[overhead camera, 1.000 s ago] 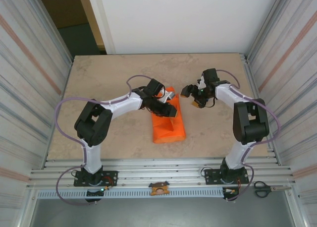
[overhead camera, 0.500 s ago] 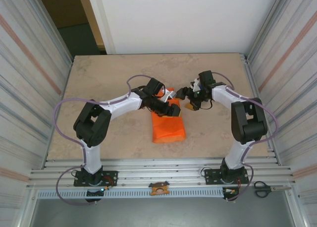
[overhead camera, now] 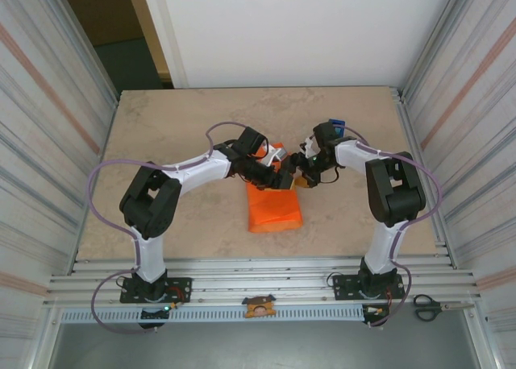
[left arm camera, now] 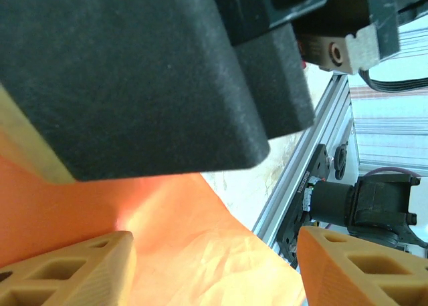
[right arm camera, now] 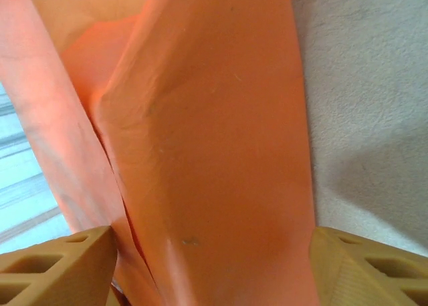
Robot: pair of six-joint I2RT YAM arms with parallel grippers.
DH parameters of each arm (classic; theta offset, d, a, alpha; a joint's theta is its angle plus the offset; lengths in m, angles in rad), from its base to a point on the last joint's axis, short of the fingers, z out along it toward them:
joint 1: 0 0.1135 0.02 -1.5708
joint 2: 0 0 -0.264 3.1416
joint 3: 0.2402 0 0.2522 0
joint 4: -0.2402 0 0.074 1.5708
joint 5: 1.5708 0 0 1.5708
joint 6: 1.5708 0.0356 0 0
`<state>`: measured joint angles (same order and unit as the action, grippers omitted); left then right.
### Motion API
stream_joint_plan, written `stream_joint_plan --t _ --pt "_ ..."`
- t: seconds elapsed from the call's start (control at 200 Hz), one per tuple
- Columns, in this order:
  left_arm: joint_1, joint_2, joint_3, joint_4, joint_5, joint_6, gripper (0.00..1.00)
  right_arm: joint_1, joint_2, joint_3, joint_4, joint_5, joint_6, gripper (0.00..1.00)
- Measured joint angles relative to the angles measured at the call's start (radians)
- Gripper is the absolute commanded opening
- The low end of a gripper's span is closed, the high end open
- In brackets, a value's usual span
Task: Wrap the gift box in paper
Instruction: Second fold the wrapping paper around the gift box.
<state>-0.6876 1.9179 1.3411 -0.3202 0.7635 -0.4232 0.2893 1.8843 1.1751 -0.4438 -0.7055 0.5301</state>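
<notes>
Top view: the paper (overhead camera: 274, 206) lies folded into a bundle in the middle of the table (overhead camera: 169, 135), with the left gripper (overhead camera: 282, 178) and the right gripper (overhead camera: 303, 174) close together at its right side. Left wrist: the fingers (left arm camera: 67, 269) stand wide apart over crumpled paper (left arm camera: 194, 239) and grip nothing. Right wrist: jaws wide, with the fingers (right arm camera: 57, 262) straddling a raised fold of the paper (right arm camera: 214, 139).

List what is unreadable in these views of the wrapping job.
- Gift box: top view, covered by the paper; its outline is lost.
- Left hand and right hand: top view, too small to tell whether they touch.
- Left wrist view: a blurred black block hides the paper's far part.
- Right wrist view: the frame edge cuts the paper off below.
</notes>
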Motion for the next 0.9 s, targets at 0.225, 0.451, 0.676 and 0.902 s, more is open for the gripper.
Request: stream_joint_plan --t 0.225,0.451,0.676,0.902 --pt "-0.002 -0.021 -0.009 0.008 -0.013 0.000 0.71 -0.002 -0.010 -0.033 0.056 -0.031 -0.011 0.56" --pt "0.028 -0.181 -0.084 0.039 -0.105 -0.030 0.77 -0.002 -0.029 -0.068 0.109 -0.032 0.011 0.52" --pt "0.187 -0.419 -0.267 0.085 -0.217 -0.114 0.81 0.011 -0.061 -0.116 0.184 -0.016 0.082 0.52" --pt "0.259 -0.359 -0.357 0.019 -0.279 -0.151 0.90 0.066 -0.068 -0.129 0.249 0.025 0.188 0.52"
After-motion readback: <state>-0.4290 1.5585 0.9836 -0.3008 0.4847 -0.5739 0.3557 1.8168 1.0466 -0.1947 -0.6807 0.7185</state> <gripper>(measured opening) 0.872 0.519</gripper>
